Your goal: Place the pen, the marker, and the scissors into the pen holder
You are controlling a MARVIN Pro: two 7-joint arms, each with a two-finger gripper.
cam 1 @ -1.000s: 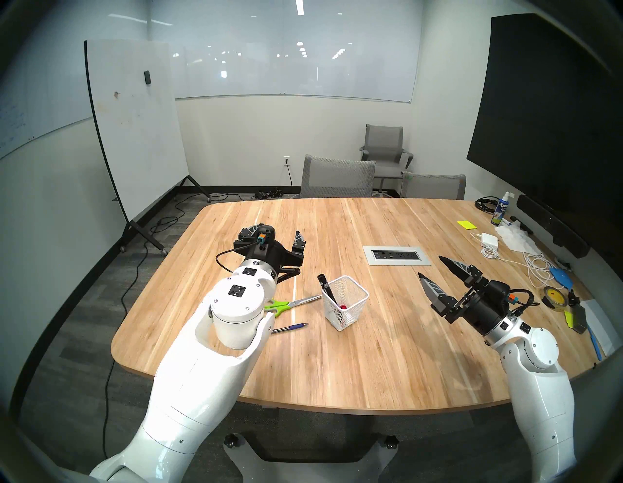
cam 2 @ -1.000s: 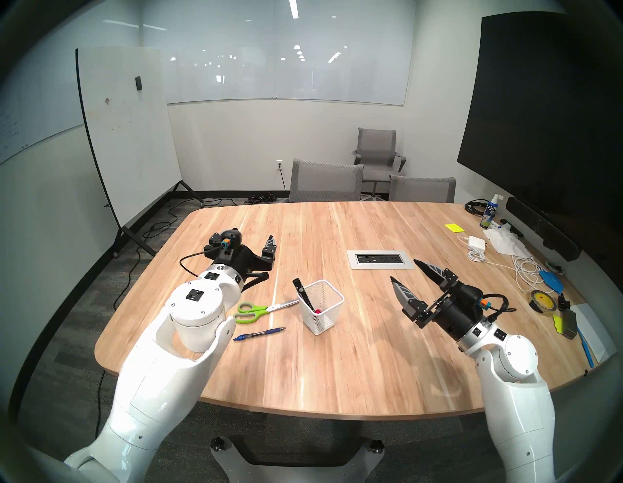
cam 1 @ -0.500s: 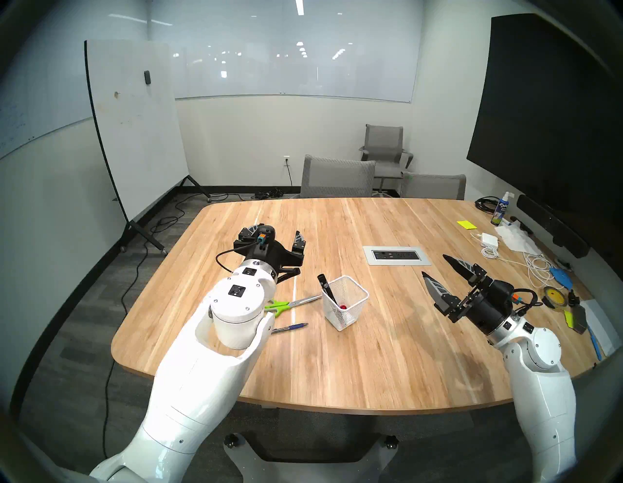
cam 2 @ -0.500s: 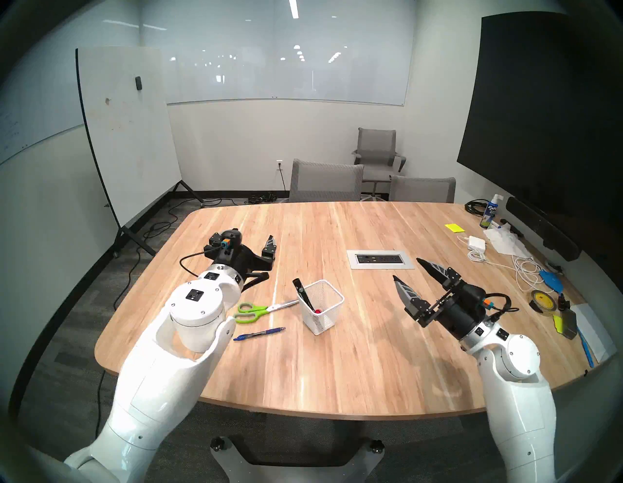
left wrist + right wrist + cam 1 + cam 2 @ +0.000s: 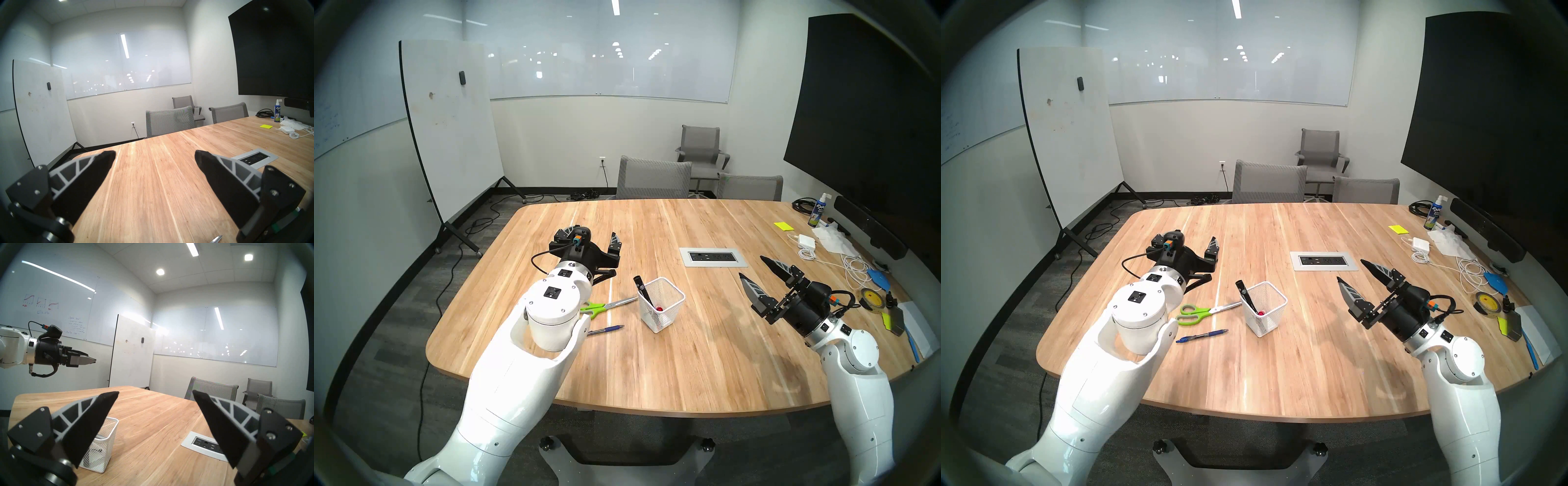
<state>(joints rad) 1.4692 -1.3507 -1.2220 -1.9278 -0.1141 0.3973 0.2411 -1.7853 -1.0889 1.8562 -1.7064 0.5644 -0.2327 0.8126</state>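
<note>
White mesh holder (image 5: 1264,309) w/ black marker (image 5: 1245,296) inside, green-loop scissors (image 5: 1205,312) + blue pen (image 5: 1202,336) flat to its left, L gripper (image 5: 155,155) & R gripper (image 5: 155,395) both spread, empty.

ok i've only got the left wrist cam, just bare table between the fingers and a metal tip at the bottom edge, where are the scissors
Observer: The scissors lie flat on the table, nearer the robot than the left gripper. Their blades point toward the white mesh cup.
Operator: what else needs picking up
Observer: The pen lies flat on the table too. It is nearer the robot than the scissors and apart from them.
Operator: anything in the cup yet
Observer: A black marker leans inside it, with its top sticking out above the rim.
</note>
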